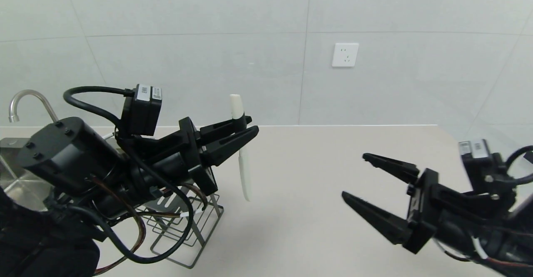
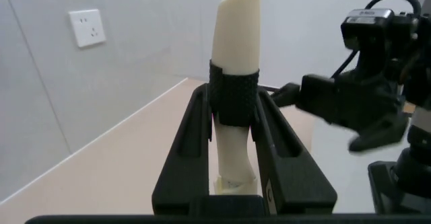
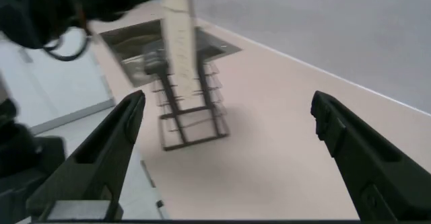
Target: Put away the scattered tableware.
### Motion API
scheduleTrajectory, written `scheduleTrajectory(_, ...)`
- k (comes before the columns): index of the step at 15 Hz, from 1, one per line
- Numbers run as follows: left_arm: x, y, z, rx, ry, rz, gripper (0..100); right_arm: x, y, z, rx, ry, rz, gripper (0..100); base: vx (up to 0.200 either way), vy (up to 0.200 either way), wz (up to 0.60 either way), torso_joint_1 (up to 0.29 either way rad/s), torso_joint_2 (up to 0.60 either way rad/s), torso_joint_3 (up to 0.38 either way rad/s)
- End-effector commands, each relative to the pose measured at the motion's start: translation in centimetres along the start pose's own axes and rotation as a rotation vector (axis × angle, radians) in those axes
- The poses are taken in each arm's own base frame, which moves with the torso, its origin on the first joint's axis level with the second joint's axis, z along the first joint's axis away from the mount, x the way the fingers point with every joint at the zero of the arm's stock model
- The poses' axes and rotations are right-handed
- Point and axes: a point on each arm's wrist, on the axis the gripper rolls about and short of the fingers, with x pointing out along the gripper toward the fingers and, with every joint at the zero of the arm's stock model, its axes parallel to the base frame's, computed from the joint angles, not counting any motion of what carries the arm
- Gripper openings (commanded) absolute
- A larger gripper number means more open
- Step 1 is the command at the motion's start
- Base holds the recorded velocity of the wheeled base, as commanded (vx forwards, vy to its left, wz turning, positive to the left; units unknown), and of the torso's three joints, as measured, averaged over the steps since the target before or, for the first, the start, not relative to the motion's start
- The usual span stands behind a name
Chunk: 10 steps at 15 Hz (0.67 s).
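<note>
My left gripper (image 1: 243, 129) is shut on a white utensil (image 1: 242, 160) that hangs upright above the counter, its handle end sticking up past the fingers. In the left wrist view the utensil (image 2: 234, 62) stands between the fingers (image 2: 185, 150), held by a black pad. A wire rack (image 1: 187, 227) with a slotted utensil (image 1: 166, 204) in it stands on the counter below my left arm. My right gripper (image 1: 354, 177) is open over the counter at the right, nothing between its fingers. The right wrist view shows the white utensil (image 3: 178, 35) and the rack (image 3: 188, 106) beyond its open fingers.
A steel sink (image 1: 16, 181) with a curved faucet (image 1: 29, 102) lies at the far left. The beige counter (image 1: 316, 160) spreads between the arms up to the tiled wall, which carries a white socket (image 1: 345, 55). The counter's front edge shows in the right wrist view (image 3: 155, 183).
</note>
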Motion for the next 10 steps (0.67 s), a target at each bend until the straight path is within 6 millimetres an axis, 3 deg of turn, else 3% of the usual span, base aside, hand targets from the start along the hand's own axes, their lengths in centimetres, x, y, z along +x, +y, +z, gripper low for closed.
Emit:
scheduleTrajectory(1,-1.2,-0.9,1.3,0.017,-0.027,0.007,0,-5.1,-0.9,1.9,-0.046,-0.102,-0.155,100,0.0,0.0,0.0,0.0,0.0,0.0)
scheduleTrajectory(5,-3.5,-2.4,2.6,0.029,-0.047,0.031,0,-10.4,-0.3,4.6,-0.143,-0.23,-0.349,100,0.0,0.0,0.0,0.0,0.0,0.0)
scheduleTrajectory(6,-3.6,-2.5,2.8,0.032,-0.052,0.031,0,-10.7,-0.2,4.6,-0.145,-0.232,-0.358,100,0.0,0.0,0.0,0.0,0.0,0.0)
scheduleTrajectory(10,-5.8,-3.9,3.8,0.047,-0.075,0.039,0,-15.1,2.3,4.3,-0.19,-0.259,-0.513,100,0.0,0.0,0.0,0.0,0.0,0.0)
